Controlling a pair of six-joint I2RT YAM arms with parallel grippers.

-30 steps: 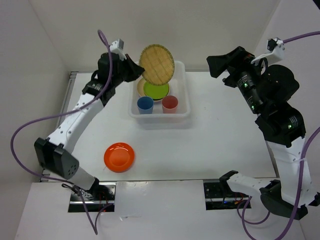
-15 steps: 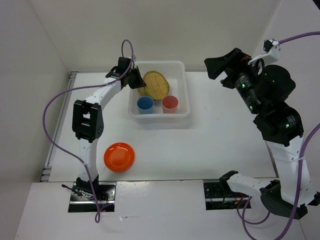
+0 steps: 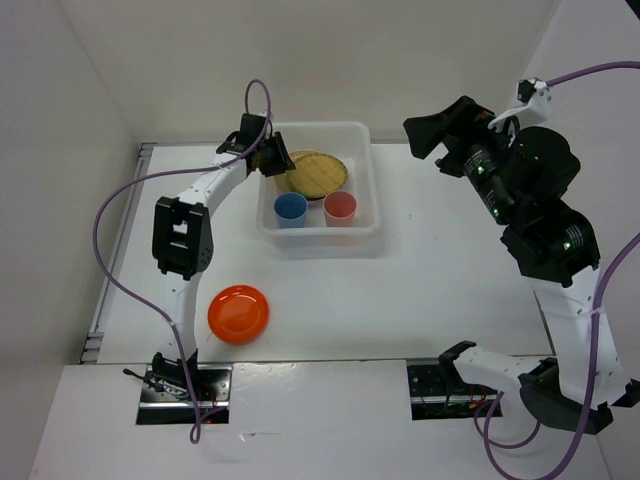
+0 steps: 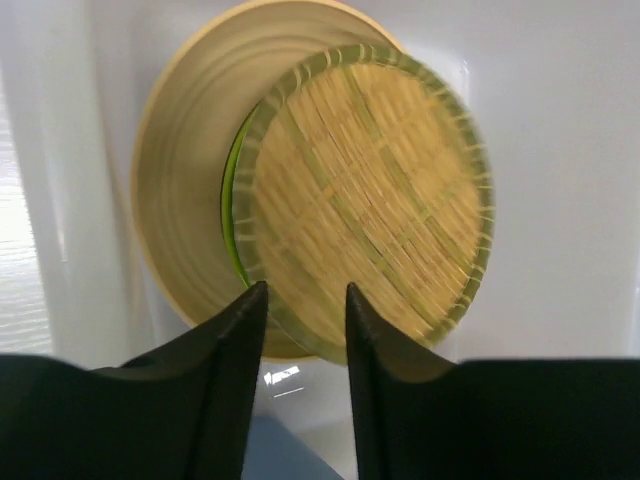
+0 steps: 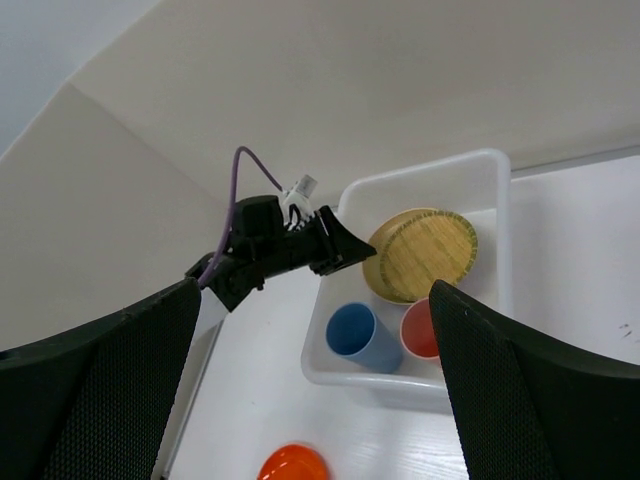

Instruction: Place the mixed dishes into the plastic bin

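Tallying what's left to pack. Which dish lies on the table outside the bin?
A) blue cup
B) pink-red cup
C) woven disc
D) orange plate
D: the orange plate lies alone on the table, while the blue cup, pink-red cup and woven disc sit inside the bin.

White table, matte top, closed in by plain white walls: back wall, left wall, right wall. Light soft & even, only weak shadows.
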